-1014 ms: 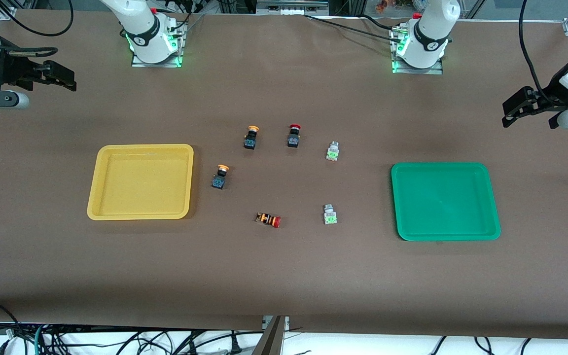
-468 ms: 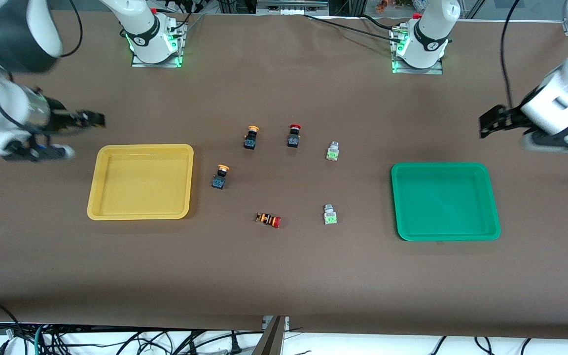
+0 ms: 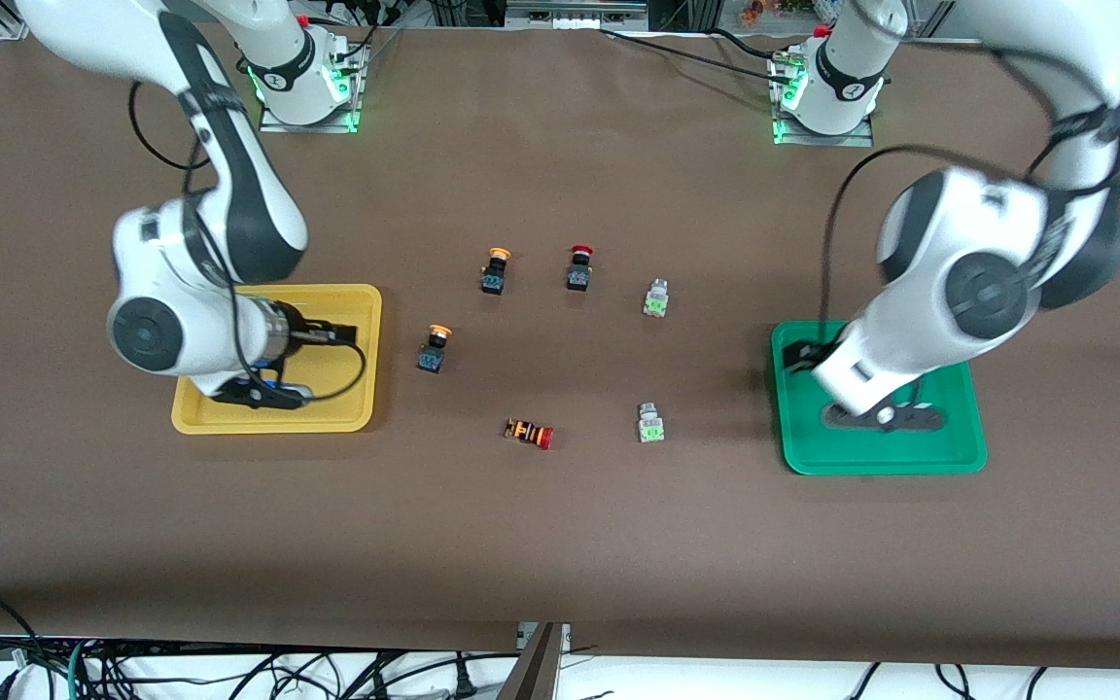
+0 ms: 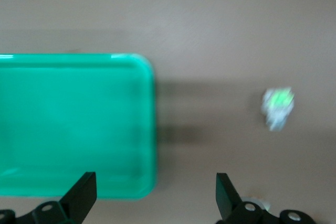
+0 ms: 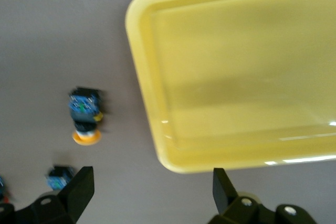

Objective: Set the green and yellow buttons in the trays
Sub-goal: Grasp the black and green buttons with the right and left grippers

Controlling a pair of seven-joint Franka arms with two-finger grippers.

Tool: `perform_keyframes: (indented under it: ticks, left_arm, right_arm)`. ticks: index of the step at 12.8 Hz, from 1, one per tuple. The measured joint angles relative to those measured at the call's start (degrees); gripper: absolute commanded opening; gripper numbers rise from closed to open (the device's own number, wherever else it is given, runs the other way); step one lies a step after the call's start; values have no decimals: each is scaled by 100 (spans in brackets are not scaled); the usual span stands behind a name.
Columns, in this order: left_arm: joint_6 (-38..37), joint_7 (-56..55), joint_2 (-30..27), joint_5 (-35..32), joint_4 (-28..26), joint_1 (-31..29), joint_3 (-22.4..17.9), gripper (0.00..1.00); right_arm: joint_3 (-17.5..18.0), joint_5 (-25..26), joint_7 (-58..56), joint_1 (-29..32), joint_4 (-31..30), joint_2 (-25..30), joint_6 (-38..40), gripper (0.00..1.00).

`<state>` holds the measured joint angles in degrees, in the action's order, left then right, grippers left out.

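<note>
1. Two green buttons: tiny whitish-grey switch bodies with bright green faces. One (image 3: 655, 297) sits farther from the front camera, the other (image 3: 650, 423) nearer; both lie on the brown surface (image 3: 560, 544) between the middle cluster and the green tray (image 3: 949, 462), apart from it.
2. Two yellow buttons: tiny black bodies with orange-yellow round caps. One (image 3: 495, 270) is farther from the front camera, beside the red-capped black button (image 3: 578, 267); the other (image 3: 435, 348) sits just beside the yellow tray (image 3: 192, 413), not touching it.
3. Two trays, shallow rounded rectangles with raised rims: yellow one toward the right arm's end, green one toward the left arm's end. No buttons in either.
4. Two red-capped buttons in all: the black-bodied one, and one with an orange-striped body (image 3: 529, 433) lying on its side, nearest the front camera in the cluster.
5. Count: 2 green, 2 yellow, 2 red-capped, 2 trays.
6. Right gripper (image 5: 149, 195) is over the yellow tray's edge toward the buttons; jaws released, spread wide, holding nothing. Its wrist view shows the tray corner and a yellow button (image 5: 85, 116).
7. Left gripper (image 4: 155, 195) is over the green tray's edge toward the buttons; jaws released, holding nothing. Its wrist view shows the tray corner (image 4: 79, 129) and one green button (image 4: 277, 107), blurred.
</note>
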<state>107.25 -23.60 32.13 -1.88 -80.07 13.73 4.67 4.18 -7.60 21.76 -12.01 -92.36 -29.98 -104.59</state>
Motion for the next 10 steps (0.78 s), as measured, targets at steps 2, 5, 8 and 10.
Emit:
perform_keyframes:
  ticks: [2, 5, 8, 10]
  left_arm:
    - [713, -1020, 682, -1, 449, 381, 4, 100]
    - [1478, -1637, 1239, -1, 618, 758, 2, 100]
    - [1941, -1707, 1693, -4, 636, 972, 1, 100]
    - [2244, -1703, 1974, -7, 644, 1074, 0, 100]
  right_arm:
    - [7, -57, 399, -290, 18, -240, -383, 100]
    - [6, -57, 1136, -813, 18, -523, -909, 100]
    - [-40, -55, 1337, -1083, -79, -859, -1397, 100]
    - [-82, -55, 1337, -1081, -154, -967, -1590, 97]
